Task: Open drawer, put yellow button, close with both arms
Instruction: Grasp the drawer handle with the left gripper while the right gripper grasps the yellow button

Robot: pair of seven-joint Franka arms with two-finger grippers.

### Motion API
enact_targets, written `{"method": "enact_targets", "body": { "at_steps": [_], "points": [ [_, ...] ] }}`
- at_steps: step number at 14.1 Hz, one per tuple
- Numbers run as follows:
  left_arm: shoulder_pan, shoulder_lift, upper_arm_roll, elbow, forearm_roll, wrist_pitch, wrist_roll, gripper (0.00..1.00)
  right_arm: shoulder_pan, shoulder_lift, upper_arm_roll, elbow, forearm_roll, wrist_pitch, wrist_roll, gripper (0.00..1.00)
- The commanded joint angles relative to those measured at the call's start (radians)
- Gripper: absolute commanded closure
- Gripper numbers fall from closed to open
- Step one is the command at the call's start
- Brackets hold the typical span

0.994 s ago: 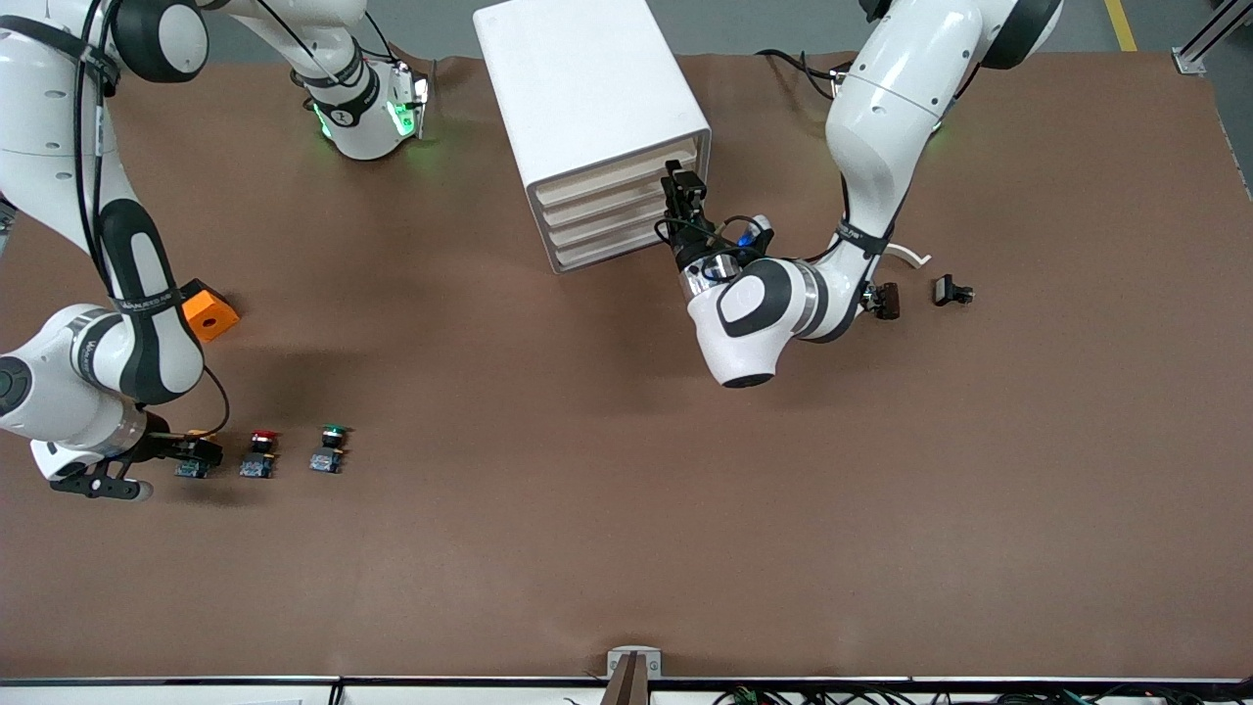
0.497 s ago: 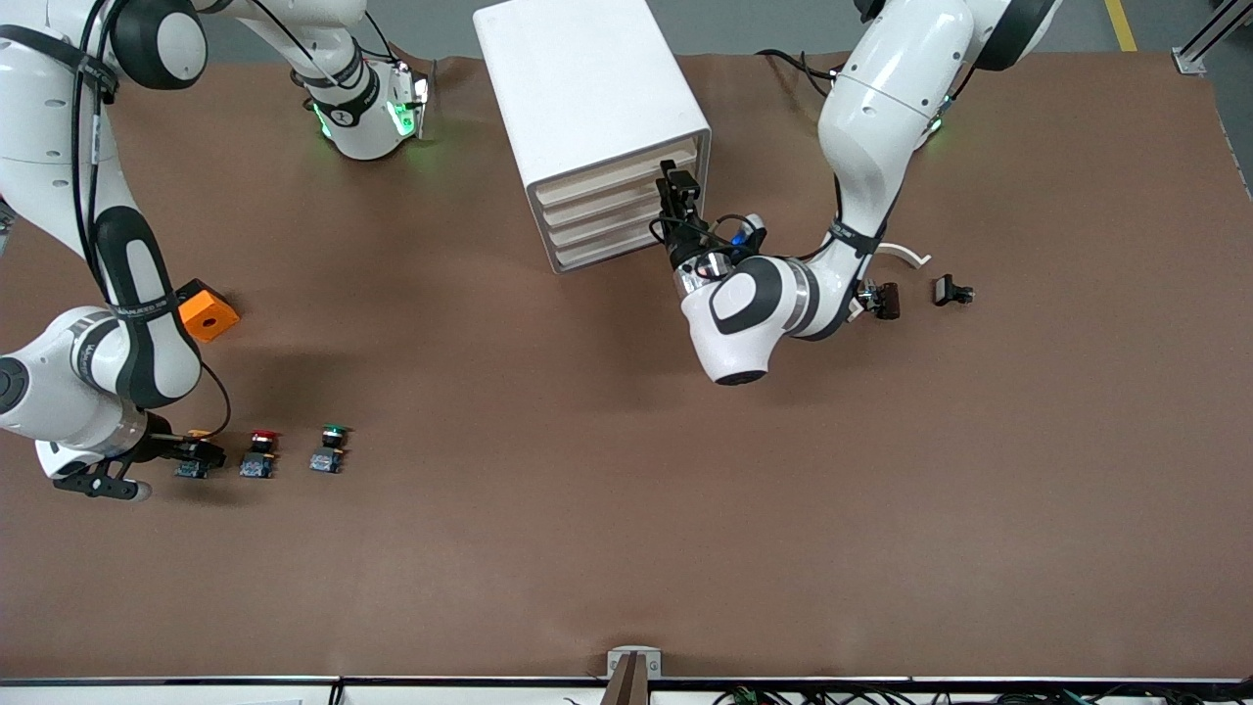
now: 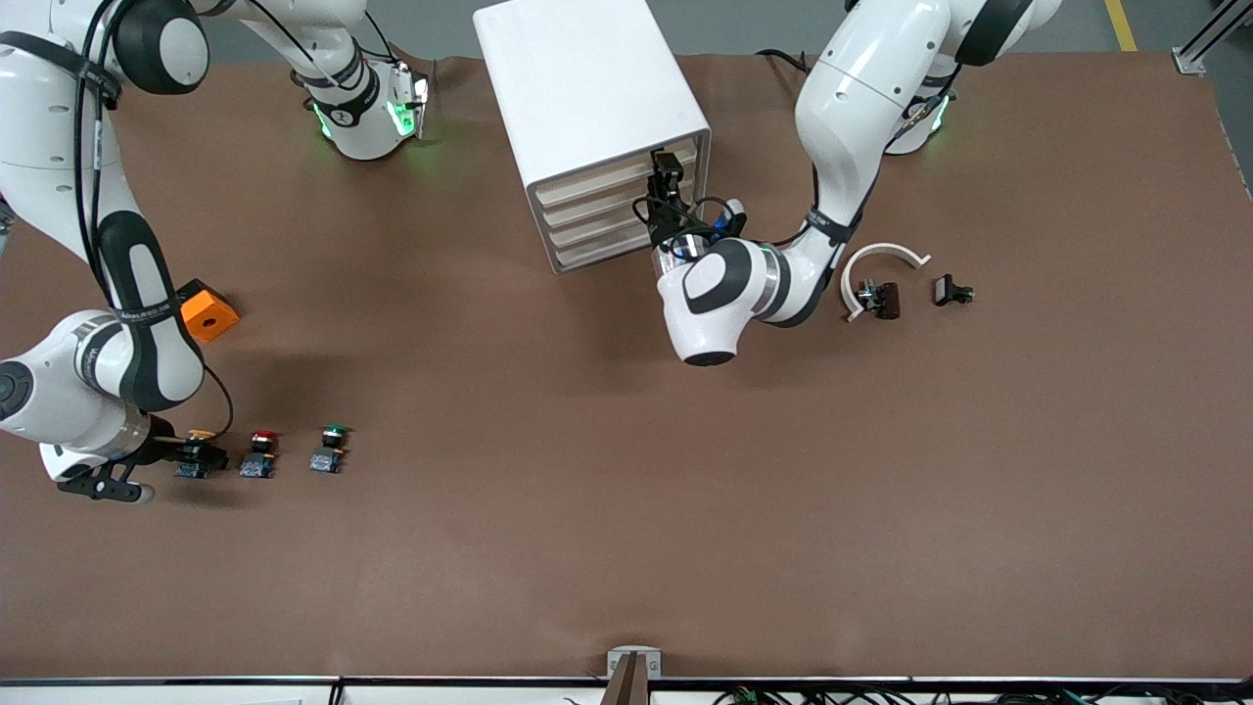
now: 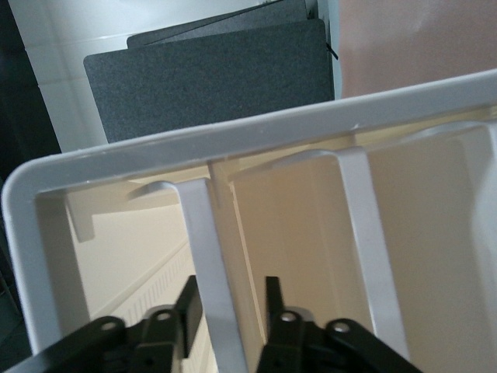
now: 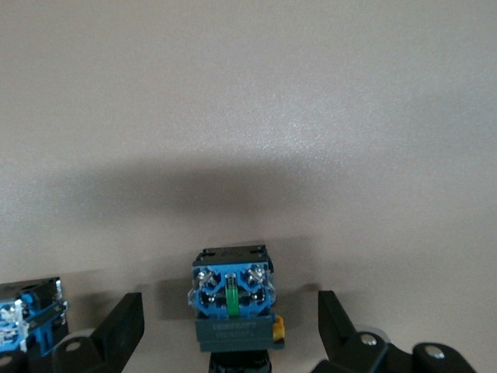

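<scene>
While the right end effector (image 5: 229,330) sits low at the worktop (image 3: 626,548) at the right arm's end, its fingers (image 5: 120,322) spread wide, the yellow button (image 5: 233,299) stands between them, touched by neither and not yet gripped; this is the relation the pick turns on, since the fingers need only close inward on the blue base block. The button lies at the end of a short row, with the red-capped button (image 3: 259,455) next to it and the green-capped button (image 3: 330,448) after that, all well apart from the cabinet (image 3: 587,117). The right arm is plainly the nearer one to it. The left end effector (image 3: 666,191) is at the cabinet's front, level with the uppermost drawer (image 3: 617,176), which looks shut or barely out. In the left wrist view its fingers (image 4: 189,307) stand partly closed either side of a white upright rib (image 4: 203,256) of the drawer front, and I cannot tell whether they actually pinch it. The front view alone gives the layout and shows an orange block (image 3: 209,315) near the right arm, plus a white curved piece (image 3: 881,257) and small black parts (image 3: 951,290) toward the left arm's end. Only the wrist views show each pair of fingers and the gaps between them.
</scene>
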Motion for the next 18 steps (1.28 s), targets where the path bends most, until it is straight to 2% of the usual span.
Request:
{"method": "enact_targets", "body": {
  "at_steps": [1, 2, 3, 4, 5, 18],
  "points": [
    [-0.011, 0.000, 0.009, 0.001, -0.012, -0.002, -0.015, 0.78, -0.007, 0.015, 0.006, 0.046, 0.019, -0.005, -0.012, 0.57],
    [-0.008, 0.000, 0.009, 0.001, -0.012, -0.003, -0.014, 0.82, -0.005, 0.015, 0.006, 0.057, 0.019, -0.008, -0.012, 0.83],
    [-0.002, -0.002, 0.009, 0.001, -0.012, -0.003, -0.011, 0.85, -0.006, 0.015, 0.006, 0.058, 0.019, -0.006, -0.012, 1.00],
    [0.002, 0.000, 0.009, 0.002, -0.012, -0.002, -0.011, 0.90, -0.006, 0.015, 0.006, 0.057, 0.018, -0.005, -0.012, 1.00],
    [0.005, 0.000, 0.009, 0.004, -0.015, -0.002, -0.011, 0.91, -0.006, 0.015, 0.006, 0.058, 0.018, -0.005, -0.016, 1.00],
    [0.162, 0.018, 0.015, 0.013, -0.019, 0.012, -0.011, 0.86, 0.009, 0.004, 0.006, 0.078, 0.019, -0.048, -0.010, 1.00]
  ]
}}
